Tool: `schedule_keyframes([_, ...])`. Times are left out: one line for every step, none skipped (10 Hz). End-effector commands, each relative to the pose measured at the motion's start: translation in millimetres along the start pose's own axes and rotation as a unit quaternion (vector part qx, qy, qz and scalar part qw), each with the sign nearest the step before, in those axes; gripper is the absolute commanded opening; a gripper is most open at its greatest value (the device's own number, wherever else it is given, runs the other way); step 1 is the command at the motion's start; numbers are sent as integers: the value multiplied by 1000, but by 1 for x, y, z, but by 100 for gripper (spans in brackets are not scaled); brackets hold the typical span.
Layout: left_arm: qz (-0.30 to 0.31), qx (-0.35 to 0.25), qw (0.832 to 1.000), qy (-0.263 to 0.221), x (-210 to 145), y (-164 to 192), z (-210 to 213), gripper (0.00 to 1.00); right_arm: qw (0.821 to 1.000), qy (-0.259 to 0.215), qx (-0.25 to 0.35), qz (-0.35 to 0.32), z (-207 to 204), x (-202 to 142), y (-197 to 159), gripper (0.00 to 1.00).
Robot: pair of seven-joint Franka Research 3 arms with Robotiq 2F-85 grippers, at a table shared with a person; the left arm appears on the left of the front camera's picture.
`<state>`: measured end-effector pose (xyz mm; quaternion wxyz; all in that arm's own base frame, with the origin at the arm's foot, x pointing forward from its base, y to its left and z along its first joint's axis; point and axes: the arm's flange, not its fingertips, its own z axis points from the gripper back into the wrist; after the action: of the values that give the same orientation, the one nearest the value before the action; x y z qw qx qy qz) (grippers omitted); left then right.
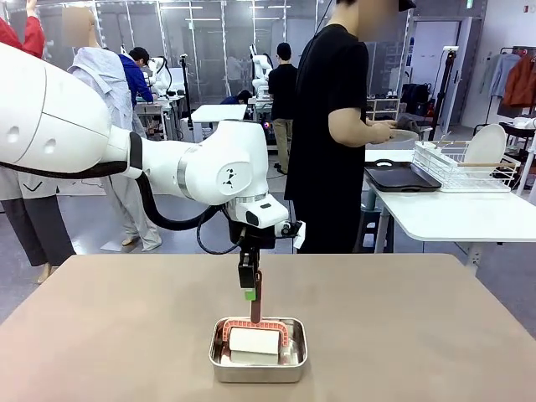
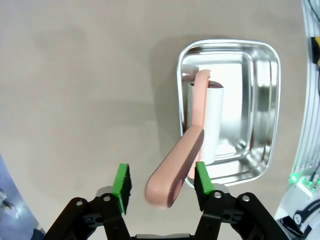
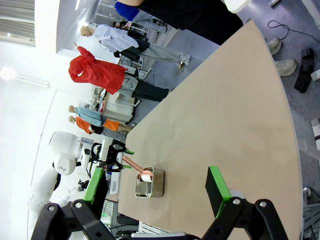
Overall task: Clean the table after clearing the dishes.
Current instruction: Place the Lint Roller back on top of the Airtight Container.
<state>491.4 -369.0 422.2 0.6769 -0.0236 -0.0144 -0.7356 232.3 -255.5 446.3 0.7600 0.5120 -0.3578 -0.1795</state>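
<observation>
On the beige table [image 1: 126, 335] stands a small steel pan [image 1: 258, 373]. In it lies a white cleaning block [image 1: 254, 341] whose pink handle [image 1: 255, 297] sticks up. My left gripper [image 1: 249, 289] hangs just above the pan. In the left wrist view, the left gripper [image 2: 161, 182] is open; the handle [image 2: 180, 160] leans loose between its green pads, close to the right one. My right gripper [image 3: 156, 187] is open and holds nothing, off to the side of the table. A white plate [image 1: 486, 144] stands in the wire rack and a dark tray [image 1: 400, 177] lies beside it.
A person in black stands at the far side, by the white side table [image 1: 452, 218], with hands near the rack [image 1: 456, 167]. The beige top is bare around the pan [image 2: 260, 100]. Other people stand farther back.
</observation>
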Motion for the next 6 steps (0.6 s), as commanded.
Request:
schedule_keyframes([11,18,1000,-4,-4,-6,8,100,1000,-5,2,3,-1,1,2,100])
schedule_keyframes([15,25,1000,-8,-7,-6,13,100,1000,-5,2,3,-1,1,2,100])
schedule_keyframes([21,30,999,-9,-10,-6,17,98,1000,-5,2,3,-1,1,2,100])
schedule_keyframes([28,33,999,-11,-13,-7,19,100,1000,-5,2,3,-1,1,2,100])
schedule_keyframes([31,35,999,-12,-16,-7,19,100,1000,-5,2,3,-1,1,2,100])
schedule_keyframes([40,38,998,-10,-20,-9,20,100,1000,-5,2,3,-1,1,2,100])
